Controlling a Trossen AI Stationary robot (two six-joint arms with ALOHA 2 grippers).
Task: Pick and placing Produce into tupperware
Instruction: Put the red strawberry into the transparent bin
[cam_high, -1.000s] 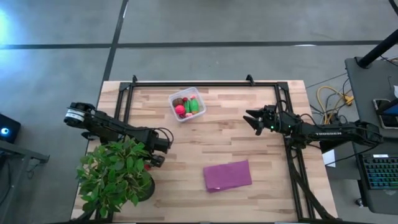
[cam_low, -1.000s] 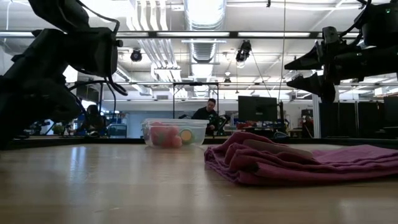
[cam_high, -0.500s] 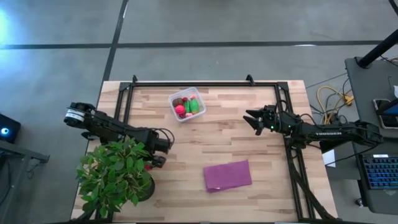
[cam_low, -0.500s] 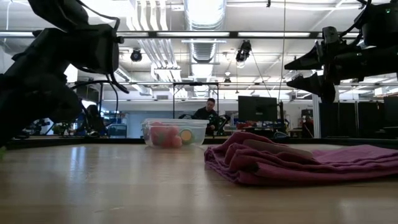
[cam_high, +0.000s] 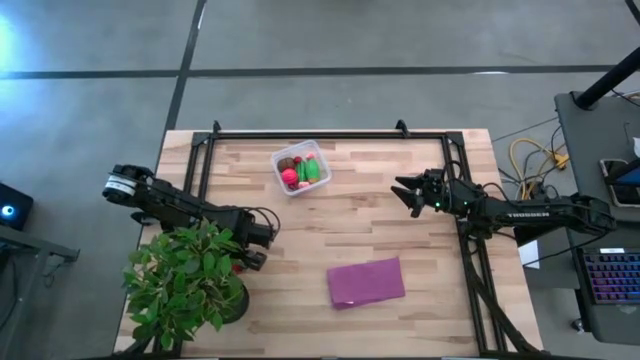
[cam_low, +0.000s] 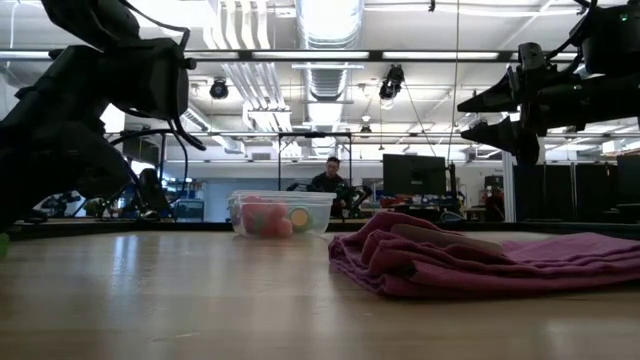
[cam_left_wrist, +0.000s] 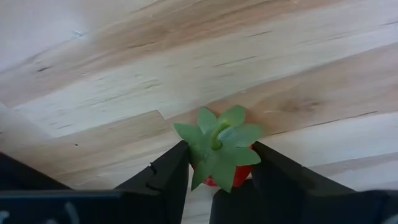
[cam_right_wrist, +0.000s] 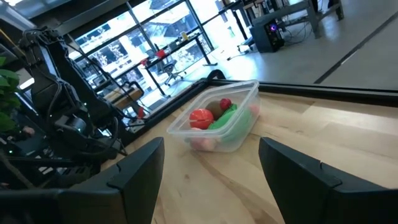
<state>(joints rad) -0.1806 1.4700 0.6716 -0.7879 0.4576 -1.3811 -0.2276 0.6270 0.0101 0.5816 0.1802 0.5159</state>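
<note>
A toy strawberry (cam_left_wrist: 219, 149), red with a green leafy cap, sits between the fingers of my left gripper (cam_left_wrist: 221, 183). That gripper (cam_high: 248, 258) is at the table's left, right beside the potted plant, and is shut on the berry. The clear square tupperware (cam_high: 301, 168) stands near the far edge and holds several pieces of produce: red, pink, green and a brown one (cam_right_wrist: 214, 118). My right gripper (cam_high: 405, 192) hovers open over the table's right part, well above the wood (cam_low: 490, 115), pointing toward the tupperware (cam_right_wrist: 217, 121). My left gripper pinches the strawberry's red body (cam_left_wrist: 239, 177) between its two fingers, one on each side. The green cap (cam_left_wrist: 217, 146) faces up, away from the wood. The fingers slant down at the table. I cannot tell whether the berry is lifted clear.
A leafy potted plant (cam_high: 185, 280) stands at the near left corner, crowding my left arm. A purple cloth (cam_high: 366, 282) lies crumpled near the table's near middle (cam_low: 480, 255). A black frame (cam_high: 330, 133) runs along the far and side edges. Bare wood lies between tupperware and cloth.
In the low view my left arm has shifted slightly; the gripper stays beside the plant. Nothing else has moved.
</note>
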